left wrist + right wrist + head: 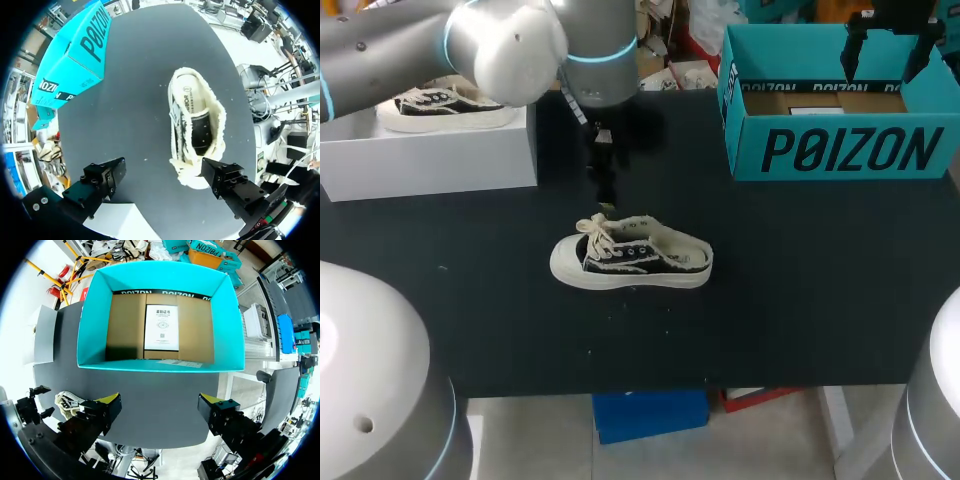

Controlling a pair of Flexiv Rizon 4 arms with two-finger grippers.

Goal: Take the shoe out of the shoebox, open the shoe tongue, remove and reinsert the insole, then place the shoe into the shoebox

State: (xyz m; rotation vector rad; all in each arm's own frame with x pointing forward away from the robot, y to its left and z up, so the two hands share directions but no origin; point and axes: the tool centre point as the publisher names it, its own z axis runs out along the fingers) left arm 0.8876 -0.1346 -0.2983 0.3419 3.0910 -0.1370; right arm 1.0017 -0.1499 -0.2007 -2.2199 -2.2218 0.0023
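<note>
The black counter (800, 300) carries the teal shoebox (840, 150) out toward its 2 o'clock corner, open, with no shoe inside. The shoe (630, 258) stands on its sole mid-counter, toe toward 9 o'clock, so I'd say opening the tongue is the step due, which calls for a fine pinch at the laces. The left jaws hang spread wide at the shoe's 12 o'clock, holding nothing. The right jaws gape, equally empty, above the shoebox.

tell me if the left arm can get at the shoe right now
Probably yes. The left gripper hangs open just above the shoe, which sits in the open on the table with nothing over or against it. The right gripper is away over the shoebox.
</note>
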